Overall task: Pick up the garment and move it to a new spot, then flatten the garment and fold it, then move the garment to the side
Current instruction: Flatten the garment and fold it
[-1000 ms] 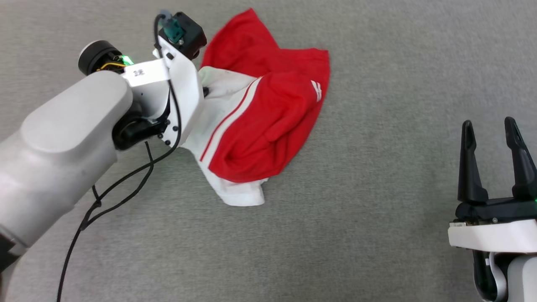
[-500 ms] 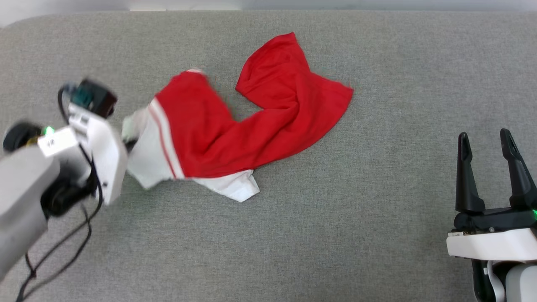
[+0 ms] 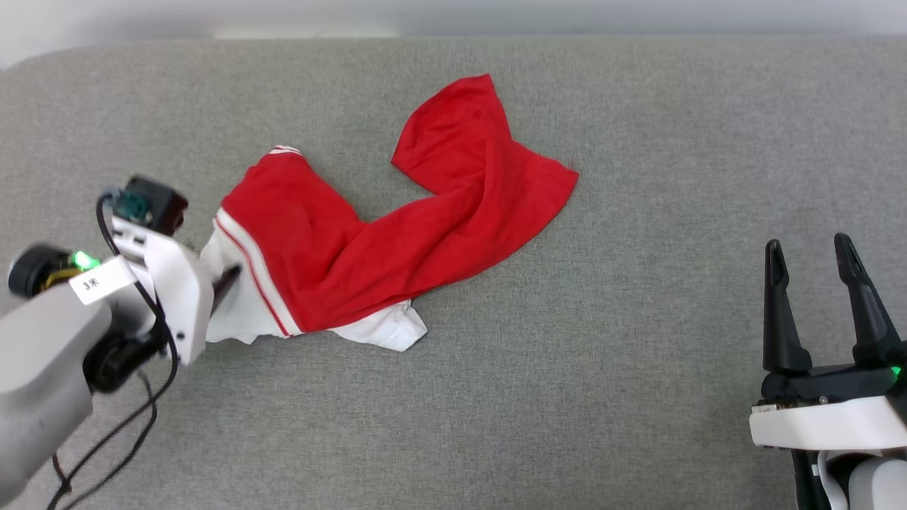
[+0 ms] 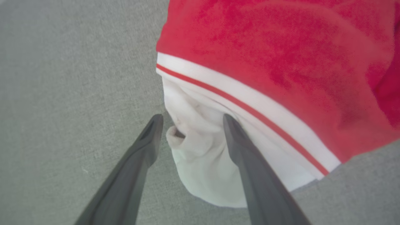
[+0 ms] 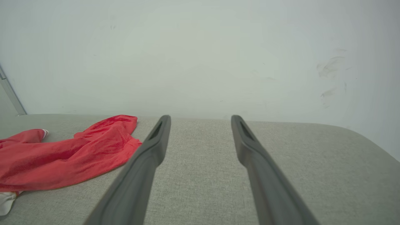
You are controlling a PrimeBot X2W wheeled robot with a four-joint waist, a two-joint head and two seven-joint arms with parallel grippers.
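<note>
Grey forearm [image 3: 39, 375], white bracket [image 3: 177, 283], black cable [image 3: 138, 418], dark-fingered right end effector [image 3: 808, 242].

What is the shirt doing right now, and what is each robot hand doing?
garment: lying rumpled and unfolded on the gray surface.
left hand: open, one finger on each side of the garment's bunched white sleeve.
right hand: open, empty, away from the garment.

white tag [image 3: 99, 285] reads roughly '3米'

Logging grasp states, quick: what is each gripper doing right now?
Left gripper: open, jaws astride the garment at its white sleeve.
Right gripper: open, holding nothing.
</note>
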